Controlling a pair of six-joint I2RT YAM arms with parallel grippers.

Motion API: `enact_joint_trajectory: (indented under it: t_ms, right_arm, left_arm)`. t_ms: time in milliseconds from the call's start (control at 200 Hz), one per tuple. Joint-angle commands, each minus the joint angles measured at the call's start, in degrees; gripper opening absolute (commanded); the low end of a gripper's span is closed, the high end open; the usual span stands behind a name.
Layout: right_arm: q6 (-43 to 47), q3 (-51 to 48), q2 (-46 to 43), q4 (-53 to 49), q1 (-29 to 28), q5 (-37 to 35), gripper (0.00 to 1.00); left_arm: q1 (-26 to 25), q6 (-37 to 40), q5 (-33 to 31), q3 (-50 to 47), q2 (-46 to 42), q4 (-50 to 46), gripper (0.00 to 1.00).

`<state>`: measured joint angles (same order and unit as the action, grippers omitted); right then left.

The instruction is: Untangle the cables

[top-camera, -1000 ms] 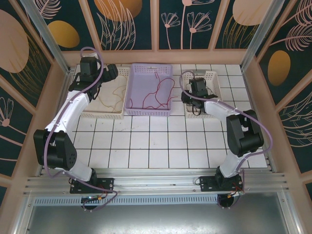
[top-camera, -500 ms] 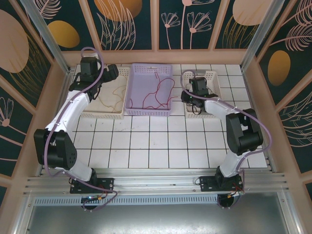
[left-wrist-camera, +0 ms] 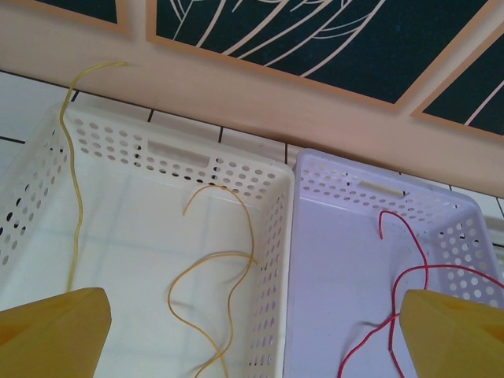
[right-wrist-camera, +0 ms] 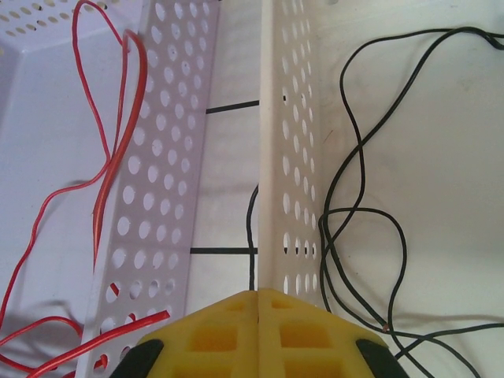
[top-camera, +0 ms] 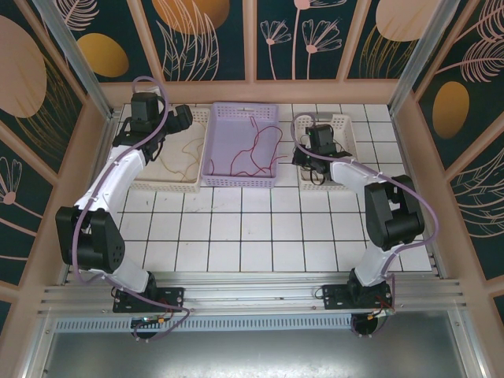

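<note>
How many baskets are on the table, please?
3, in one row at the far side: a cream basket on the left, a lilac basket in the middle, and a white basket on the right. No other seems hidden.

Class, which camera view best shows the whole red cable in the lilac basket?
Top external: the red cable lies whole and uncovered in the lilac basket, one end sticking out over its right wall. The left wrist view catches one end section; the right wrist view shows close loops cut by the frame.

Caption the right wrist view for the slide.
Shut jaws above the white basket wall; red cables in lilac basket left, black cables in white basket right.
</note>
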<state>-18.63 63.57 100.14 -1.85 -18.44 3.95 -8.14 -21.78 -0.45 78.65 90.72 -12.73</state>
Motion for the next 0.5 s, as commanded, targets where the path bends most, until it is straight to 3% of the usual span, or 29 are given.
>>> enact_joint_trajectory:
  t_ms: [0,495]
  right_arm:
    - [-0.52,0.24,0.82,-1.22,0.16,-2.6,0.0]
    - [-1.74,-2.85,-7.46,-0.53,1.79,-3.02,0.0]
  left_arm:
    - [0.33,-0.73,0.27,1.41,0.69,-0.78,0.94]
    - [0.35,-0.48,0.01,1.66,0.51,-0.98,0.94]
